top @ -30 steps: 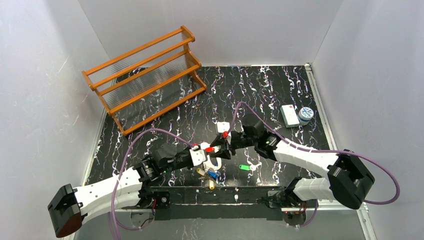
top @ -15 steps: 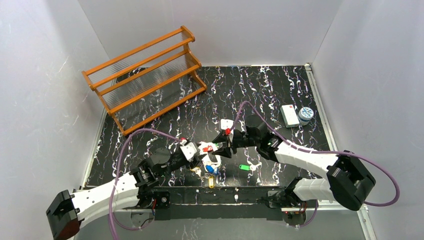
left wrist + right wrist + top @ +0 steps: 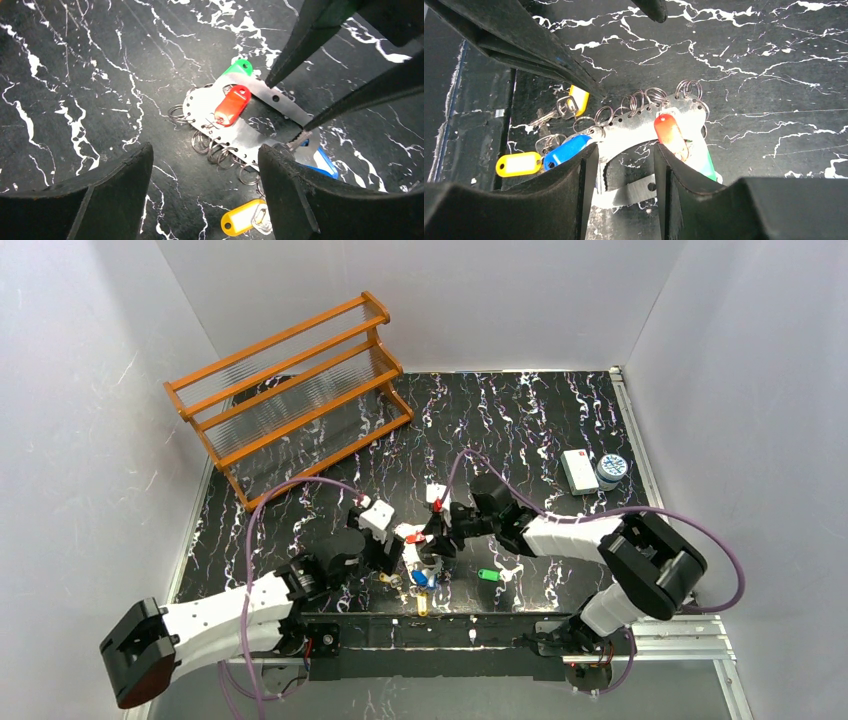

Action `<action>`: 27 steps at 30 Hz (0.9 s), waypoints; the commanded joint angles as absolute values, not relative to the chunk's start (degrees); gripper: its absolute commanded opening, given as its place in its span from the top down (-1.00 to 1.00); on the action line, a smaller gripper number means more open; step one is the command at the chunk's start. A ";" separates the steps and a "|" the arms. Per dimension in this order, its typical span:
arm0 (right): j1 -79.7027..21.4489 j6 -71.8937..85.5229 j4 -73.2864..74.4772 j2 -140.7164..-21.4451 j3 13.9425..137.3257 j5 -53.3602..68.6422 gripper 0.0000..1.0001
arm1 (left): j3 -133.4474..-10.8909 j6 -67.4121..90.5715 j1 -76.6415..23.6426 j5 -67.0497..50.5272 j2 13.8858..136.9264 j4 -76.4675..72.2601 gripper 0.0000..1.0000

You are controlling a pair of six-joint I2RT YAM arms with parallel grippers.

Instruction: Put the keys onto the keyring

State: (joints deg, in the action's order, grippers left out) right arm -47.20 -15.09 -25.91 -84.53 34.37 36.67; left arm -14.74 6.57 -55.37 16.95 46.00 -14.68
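The left gripper (image 3: 205,150) stands with its fingers wide apart and holds nothing. Just ahead of its fingertips, centred on the gap, lies the keyring (image 3: 240,137). It is a pale curved metal band with small wire rings along its edge, lying on the black marbled table (image 3: 70,75). The red-tagged key (image 3: 232,105) rests on top of the band, straight ahead of the gap. The green-tagged key (image 3: 238,67) peeks out beyond it at the band's far end. The blue-tagged key (image 3: 325,162) sits just ahead of the finger nearer the right arm. A yellow-tagged key (image 3: 240,217) lies inside the gap, close to that same finger.

The right gripper (image 3: 625,150) reaches in from the opposite side and is still half open over one end of the keyring. The strip runs through the narrow gap between its fingers, with the tips above it. The rest of the band arcs just ahead of those tips. From above, a second green key (image 3: 488,575) lies apart from the band, beside the right gripper's wrist.
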 commanded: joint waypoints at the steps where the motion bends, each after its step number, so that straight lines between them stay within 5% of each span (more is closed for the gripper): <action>1: -46.90 -16.68 -30.66 -87.33 38.50 38.26 -0.04 | -21.11 11.30 -52.43 17.65 51.26 -8.86 -0.49; 11: -46.82 -10.74 -37.43 -93.72 40.34 39.83 0.12 | -27.77 21.86 -41.31 8.41 64.79 -2.28 -0.33; 17: -46.80 -8.14 -37.40 -98.25 43.42 41.81 0.24 | -26.21 23.64 -40.41 9.01 62.60 -3.59 -0.32; 27: -46.84 -7.11 -36.55 -104.01 47.88 42.23 0.37 | -23.28 22.88 -40.43 6.79 59.90 -6.85 0.01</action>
